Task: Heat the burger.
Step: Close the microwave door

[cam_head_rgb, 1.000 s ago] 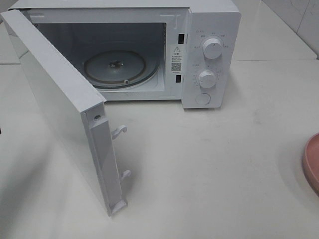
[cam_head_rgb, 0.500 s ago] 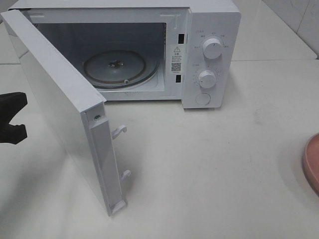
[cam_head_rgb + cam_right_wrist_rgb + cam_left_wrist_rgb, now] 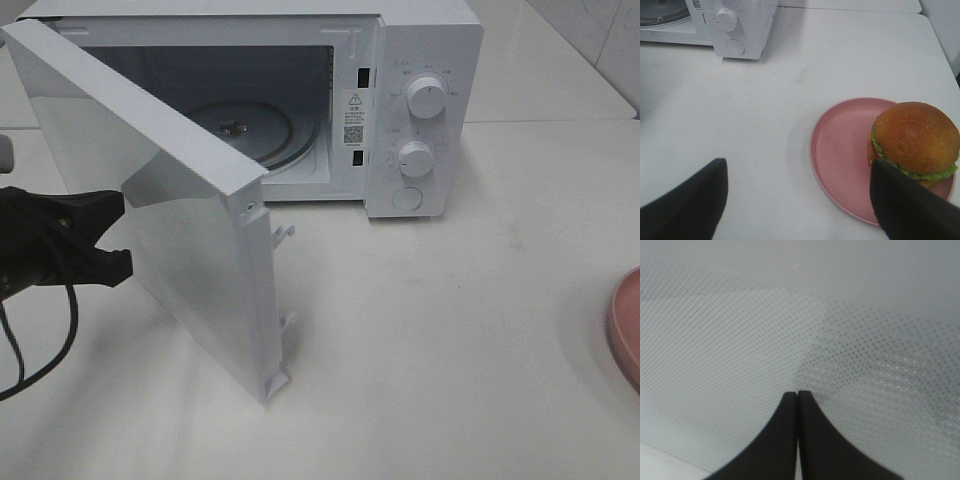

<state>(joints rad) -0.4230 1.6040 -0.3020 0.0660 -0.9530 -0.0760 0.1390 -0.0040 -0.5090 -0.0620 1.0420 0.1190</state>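
Note:
The burger (image 3: 915,137), with its glossy brown bun and green lettuce, sits on one side of a pink plate (image 3: 840,145). It shows only in the right wrist view. My right gripper (image 3: 799,172) hangs open above the table beside the plate, and one finger (image 3: 905,205) overlaps the burger's edge. The white microwave (image 3: 420,100) stands at the back with its door (image 3: 190,230) swung partway. My left gripper (image 3: 122,235) is shut, and its tips (image 3: 798,395) press against the door's outer face (image 3: 790,315).
A glass turntable (image 3: 270,130) lies inside the microwave cavity. In the high view only the plate's rim (image 3: 625,325) shows, at the right edge. A black cable (image 3: 60,330) trails from the left arm. Two white dials (image 3: 427,97) sit on the microwave's front panel.
My left gripper has come in from the left edge and met the door. The door has swung partway toward the cavity. The right side looks unchanged.

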